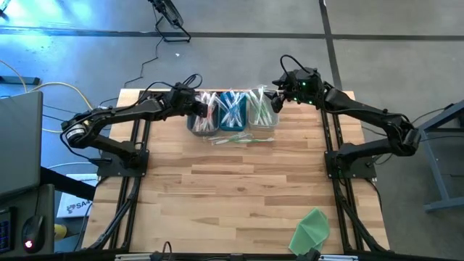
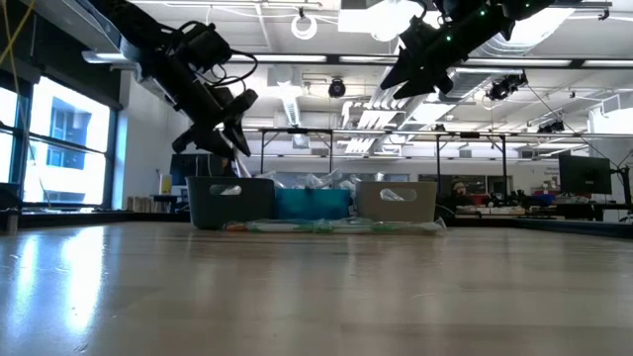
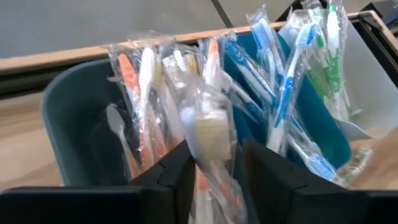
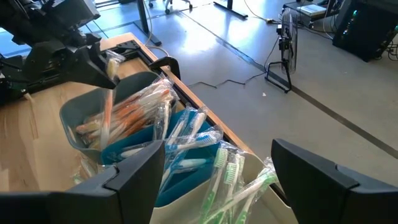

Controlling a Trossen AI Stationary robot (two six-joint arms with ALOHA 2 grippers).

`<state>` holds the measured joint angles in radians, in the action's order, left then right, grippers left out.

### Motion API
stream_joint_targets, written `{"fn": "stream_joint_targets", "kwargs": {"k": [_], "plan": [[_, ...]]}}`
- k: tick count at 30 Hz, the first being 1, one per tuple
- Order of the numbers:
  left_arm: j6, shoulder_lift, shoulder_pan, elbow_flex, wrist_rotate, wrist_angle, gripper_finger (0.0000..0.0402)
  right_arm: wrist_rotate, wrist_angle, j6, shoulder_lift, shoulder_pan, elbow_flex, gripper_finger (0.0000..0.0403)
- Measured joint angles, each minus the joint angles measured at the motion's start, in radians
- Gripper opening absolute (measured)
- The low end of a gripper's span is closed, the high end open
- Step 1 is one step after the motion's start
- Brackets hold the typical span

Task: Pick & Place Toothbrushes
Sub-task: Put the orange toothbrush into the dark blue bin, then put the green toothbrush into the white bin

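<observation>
Three bins stand in a row at the table's far edge: a dark grey one [image 3: 68, 124], a blue one [image 3: 323, 130] and a white one [image 3: 373, 81]. They hold wrapped toothbrushes: orange [image 3: 134, 93], blue [image 3: 289, 68] and green [image 3: 326, 68]. My left gripper [image 3: 214, 168] hangs over the grey bin, open, with a wrapped orange toothbrush [image 3: 208, 134] upright between its fingers, its lower end down in the bin. My right gripper [image 4: 217, 168] is open over the white bin [image 4: 249, 205] and holds nothing. My left gripper has the wrapped orange toothbrush's bristle end [image 3: 208, 127] standing in the gap between its two fingers, which slant down from the table's left. Whether the fingers touch the wrapper I cannot tell. In the right wrist view the brush [image 4: 107, 106] hangs below the gripper into the grey bin.
A few wrapped toothbrushes [image 1: 243, 138] lie loose on the table just in front of the bins. A green cloth [image 1: 312, 228] lies at the near right corner. The wide wooden tabletop [image 1: 232, 188] stretches between them. A laptop [image 1: 18, 138] stands off the table's left side.
</observation>
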<state>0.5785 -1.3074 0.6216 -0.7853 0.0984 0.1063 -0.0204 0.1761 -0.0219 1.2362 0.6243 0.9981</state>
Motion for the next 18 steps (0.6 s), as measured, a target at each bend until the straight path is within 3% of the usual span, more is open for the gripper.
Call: {"fn": "stream_joint_targets", "kwargs": {"k": [9, 18], "plan": [[-0.036, 0.001, 0.004, -0.015, 0.028, -0.075, 0.0163, 0.000, 0.000, 0.016, 0.000, 0.000, 0.000, 0.0286], [-0.190, 0.018, 0.060, -0.166, 0.027, 0.000, 0.0163, 0.000, 0.000, 0.026, 0.000, 0.000, 0.000, 0.0286]]}}
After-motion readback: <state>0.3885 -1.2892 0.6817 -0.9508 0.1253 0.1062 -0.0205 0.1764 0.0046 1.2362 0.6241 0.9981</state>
